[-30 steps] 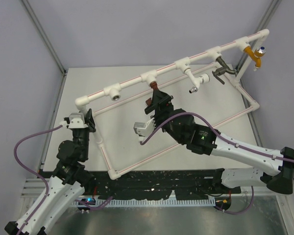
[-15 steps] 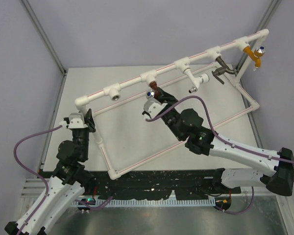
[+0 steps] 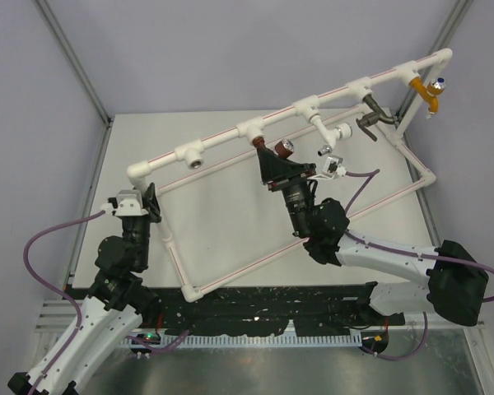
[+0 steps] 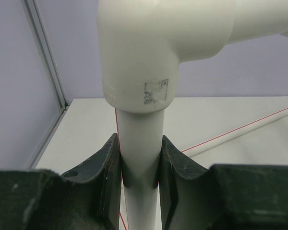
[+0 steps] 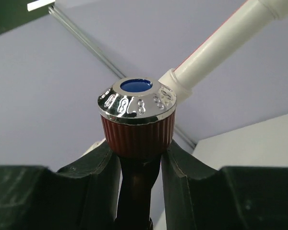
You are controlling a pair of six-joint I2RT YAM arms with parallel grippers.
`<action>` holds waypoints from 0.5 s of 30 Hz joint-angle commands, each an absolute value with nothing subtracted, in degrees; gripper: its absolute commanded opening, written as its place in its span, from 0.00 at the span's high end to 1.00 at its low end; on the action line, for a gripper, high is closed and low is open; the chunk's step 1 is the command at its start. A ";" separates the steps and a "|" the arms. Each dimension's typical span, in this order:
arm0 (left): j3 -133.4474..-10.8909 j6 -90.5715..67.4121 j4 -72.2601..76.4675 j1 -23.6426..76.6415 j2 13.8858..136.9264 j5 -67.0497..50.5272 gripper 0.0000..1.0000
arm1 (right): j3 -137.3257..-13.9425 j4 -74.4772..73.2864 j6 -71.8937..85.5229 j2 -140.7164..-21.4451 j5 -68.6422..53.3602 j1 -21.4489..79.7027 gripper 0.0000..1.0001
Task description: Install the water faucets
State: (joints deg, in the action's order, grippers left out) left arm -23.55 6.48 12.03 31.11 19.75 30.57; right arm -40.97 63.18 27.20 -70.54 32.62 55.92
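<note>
Under the 2nd tee (image 3: 251, 128) from the left on the upper rail, the copper tap (image 3: 266, 153) hangs with its threaded end up at the fitting. The right gripper (image 3: 278, 167) is clenched on its stem just below the round knob (image 5: 137, 125), with 1 finger on each side. Over the last 1 s the wrist has swung round the tap's axis. Its white camera housing (image 3: 335, 166), which stood to the left of the fingers, is now on their right. The knob, which showed on the left 0.5 s ago, now points right toward the white tap (image 3: 329, 138). The tap has stayed under the same tee throughout, so I judge this to be a screwing turn driving the thread into the socket; how deep it sits cannot be told from these views. The left gripper (image 3: 148, 202) has not moved and is clamped on the upright pipe (image 4: 139, 139) below the elbow (image 4: 153, 48), steadying the frame. Judged from the rail, 3 taps are already fitted and 1 socket (image 3: 195, 159) is open.
</note>
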 commanded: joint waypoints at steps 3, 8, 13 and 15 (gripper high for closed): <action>-24.35 6.94 10.99 31.73 19.86 27.86 1.00 | -41.05 78.39 58.02 -71.01 48.07 54.67 0.76; -24.35 6.94 10.99 31.64 20.04 27.86 1.00 | -39.12 83.13 47.30 -70.05 44.57 53.70 0.06; -24.43 6.94 10.90 31.73 20.13 27.86 1.00 | -36.48 83.85 36.51 -66.46 39.82 52.47 0.05; -24.43 6.94 10.90 31.73 20.21 27.86 1.00 | -35.77 82.37 27.31 -64.00 35.96 52.47 0.05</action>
State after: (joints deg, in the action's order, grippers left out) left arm -23.55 6.46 11.97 31.11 19.73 30.74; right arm -36.77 73.52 41.36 -68.99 40.23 52.73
